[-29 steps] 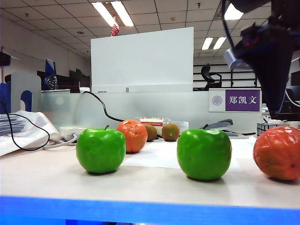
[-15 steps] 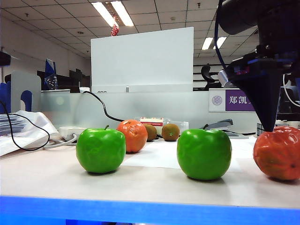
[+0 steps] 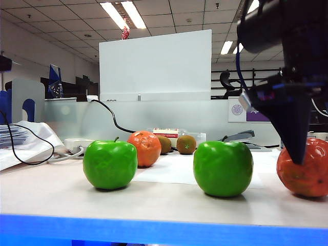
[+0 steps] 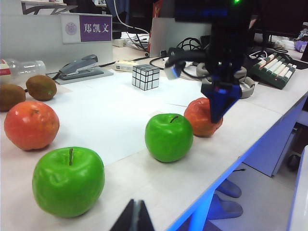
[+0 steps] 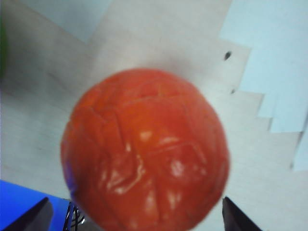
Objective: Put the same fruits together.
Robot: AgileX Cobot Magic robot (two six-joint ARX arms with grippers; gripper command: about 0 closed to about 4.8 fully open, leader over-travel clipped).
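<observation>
The right hand (image 3: 297,156), jaws wide, is straddling the wrinkled orange-red round fruit (image 5: 144,151) directly beneath; the closed left hand (image 4: 134,216) is hanging well apart.

Paired apples (image 3: 110,165), oranges (image 3: 145,148), seemingly kiwis (image 3: 186,144)

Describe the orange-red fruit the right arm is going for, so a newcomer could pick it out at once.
Start at the table's blue front edge and follow it to the exterior view's right end, past both green apples. There sits a wrinkled orange-red fruit, with the open right hand straddling it from above. Its twin lies farther back on the left, with no hand near it.
</observation>
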